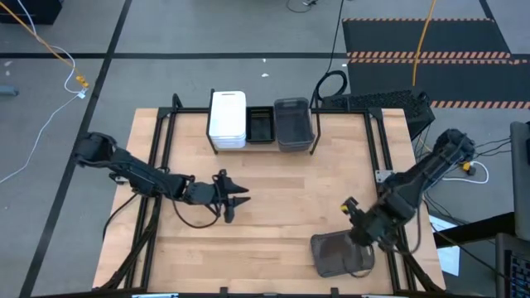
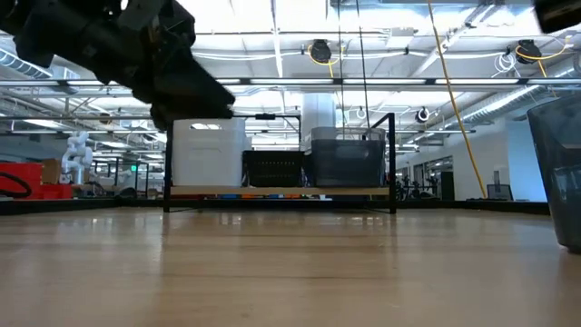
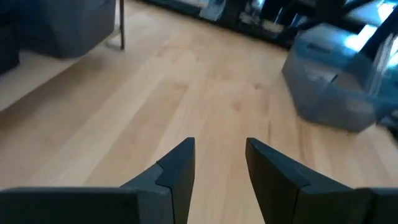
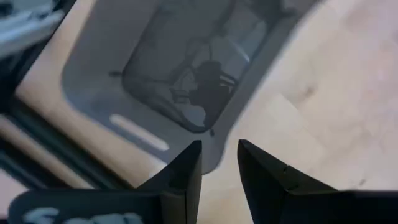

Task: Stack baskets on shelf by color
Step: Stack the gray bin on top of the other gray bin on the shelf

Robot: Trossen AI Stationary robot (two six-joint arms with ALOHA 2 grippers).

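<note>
The shelf stands along the table's far edge. On its board rest a white basket stack, a black mesh basket and a translucent grey basket; the low view shows them at the white stack, the black one and the grey one. Another translucent grey basket sits near the table's near right edge. My right gripper is open just above that basket's far right corner; the rim lies at its fingertips, without plain touch. My left gripper is open over the left middle of the table.
Bare wooden tabletop stretches between the shelf and both grippers. Black frame rails run along the table's left and right sides. The near grey basket fills the right edge of the low view. Cables lie on the floor beyond the table.
</note>
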